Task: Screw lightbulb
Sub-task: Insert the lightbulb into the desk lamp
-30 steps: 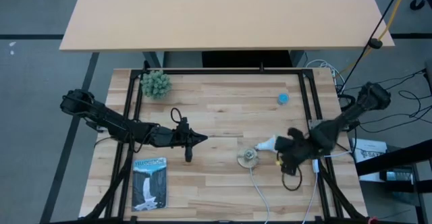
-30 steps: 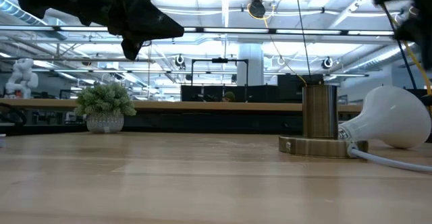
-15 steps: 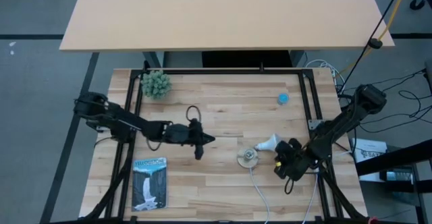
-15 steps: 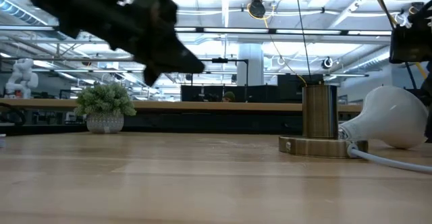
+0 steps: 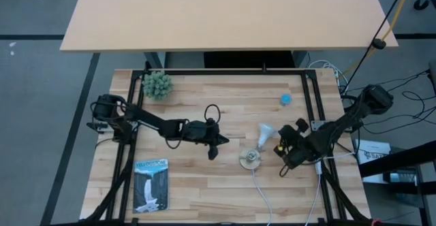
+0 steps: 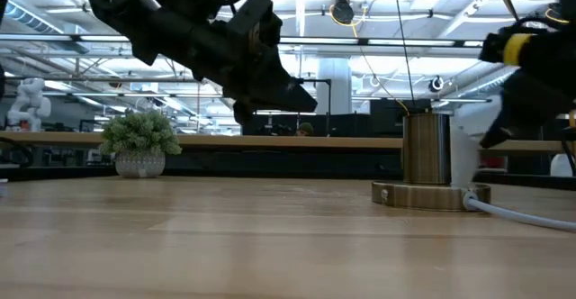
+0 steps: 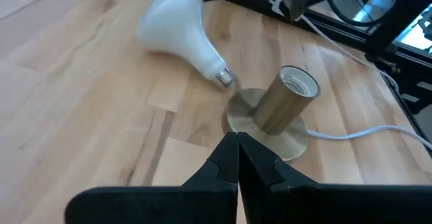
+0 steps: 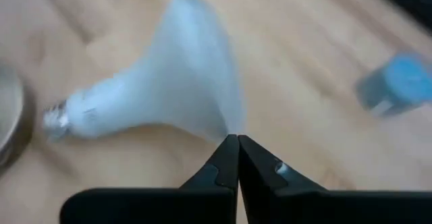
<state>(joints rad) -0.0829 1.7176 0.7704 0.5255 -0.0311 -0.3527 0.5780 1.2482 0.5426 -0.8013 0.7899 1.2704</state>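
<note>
On tabletop: lightbulb [image 5: 264, 135] lying loose beside socket [image 5: 250, 159] | both claws pressed together, empty (right claw [image 5: 281, 148] just beside bulb) | pickup, seating, screwing all remain

From my low view the lightbulb [image 6: 468, 146] is mostly hidden behind the brass socket [image 6: 427, 149], and the right arm is cut off at the edge. My right wrist view shows a blurred blue object [image 8: 398, 84] I cannot identify. I can't tell whether bulb and socket touch.
</note>
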